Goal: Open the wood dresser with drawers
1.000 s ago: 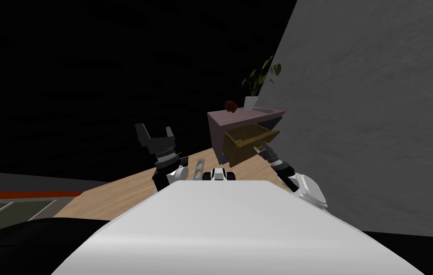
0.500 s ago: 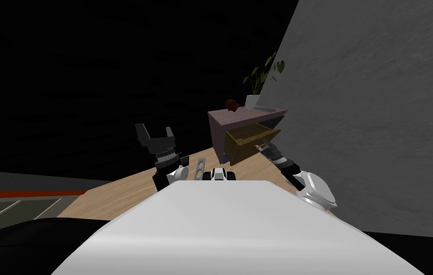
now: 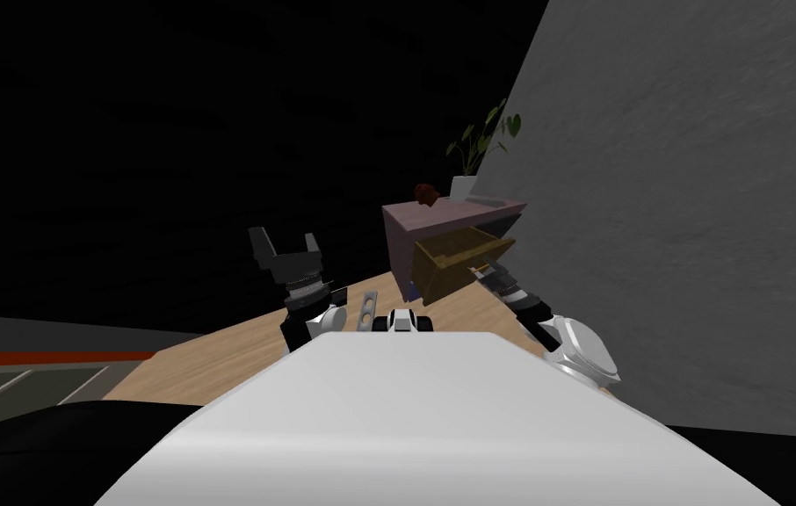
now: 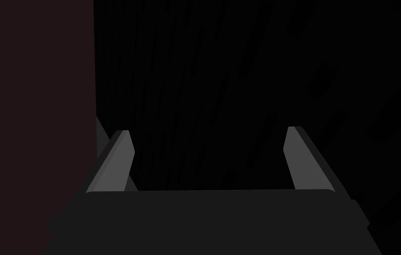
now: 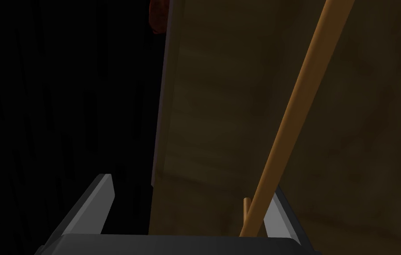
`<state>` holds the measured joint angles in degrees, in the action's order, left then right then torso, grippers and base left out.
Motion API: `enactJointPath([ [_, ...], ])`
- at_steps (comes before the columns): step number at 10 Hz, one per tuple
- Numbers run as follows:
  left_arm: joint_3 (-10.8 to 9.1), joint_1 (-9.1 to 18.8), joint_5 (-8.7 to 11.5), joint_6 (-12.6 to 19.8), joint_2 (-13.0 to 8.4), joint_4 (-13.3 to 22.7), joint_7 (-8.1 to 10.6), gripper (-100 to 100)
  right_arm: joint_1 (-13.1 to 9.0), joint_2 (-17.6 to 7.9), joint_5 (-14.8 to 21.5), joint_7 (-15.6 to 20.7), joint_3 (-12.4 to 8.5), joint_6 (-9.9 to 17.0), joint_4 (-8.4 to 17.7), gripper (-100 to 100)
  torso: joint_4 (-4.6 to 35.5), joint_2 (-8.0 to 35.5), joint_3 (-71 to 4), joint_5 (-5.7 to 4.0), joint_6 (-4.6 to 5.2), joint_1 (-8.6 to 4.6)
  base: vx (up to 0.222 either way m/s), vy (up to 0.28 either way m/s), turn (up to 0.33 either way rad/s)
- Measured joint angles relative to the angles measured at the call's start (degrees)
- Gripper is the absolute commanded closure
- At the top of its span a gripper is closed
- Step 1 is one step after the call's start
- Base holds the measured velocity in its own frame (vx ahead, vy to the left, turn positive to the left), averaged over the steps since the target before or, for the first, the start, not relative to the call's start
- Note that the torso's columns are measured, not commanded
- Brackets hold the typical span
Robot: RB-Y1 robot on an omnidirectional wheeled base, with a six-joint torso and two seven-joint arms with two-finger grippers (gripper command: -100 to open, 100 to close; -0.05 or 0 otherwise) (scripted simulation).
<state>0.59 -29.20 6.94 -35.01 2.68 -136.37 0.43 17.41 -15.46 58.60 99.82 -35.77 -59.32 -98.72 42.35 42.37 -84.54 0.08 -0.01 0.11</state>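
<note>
The dresser (image 3: pixel 401 233) has a mauve top and stands against the grey wall. Its upper drawer (image 3: pixel 453 262), tan-brown, is pulled out toward me. My right gripper (image 3: pixel 481 271) is at the drawer's front, on its near side. In the right wrist view the right gripper (image 5: pixel 190 195) is open. The drawer's thin wooden bar handle (image 5: pixel 292 110) runs slanted just inside one finger (image 5: pixel 277 217), over the dim brown drawer front (image 5: pixel 221 110). My left gripper (image 3: pixel 283 248) is raised to the left of the dresser, and the left gripper (image 4: pixel 206 146) is open with nothing in it.
A plant in a white pot (image 3: pixel 462 184) and a small reddish-brown object (image 3: pixel 424 194) sit on the dresser top. The grey wall (image 3: pixel 695 220) rises at the right. Light wooden floor (image 3: pixel 238 351) lies before the dresser, with a black area behind and to the left.
My right forearm and elbow have swung slightly to the right, with the gripper staying at the drawer front. The drawer and left arm look unmoved.
</note>
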Motion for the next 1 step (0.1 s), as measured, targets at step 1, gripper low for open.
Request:
enactJointPath([
  [1, 0.0, 0.0, 0.0, 0.0, 0.0, 0.0, 0.0, 0, 0.0, 0.0, 0.0, 0.0, 0.0, 0.0, 0.0, 0, 0.0, 0.0, 0.0, -0.02, 0.0, -0.02, 0.0, 0.0, 0.0],
])
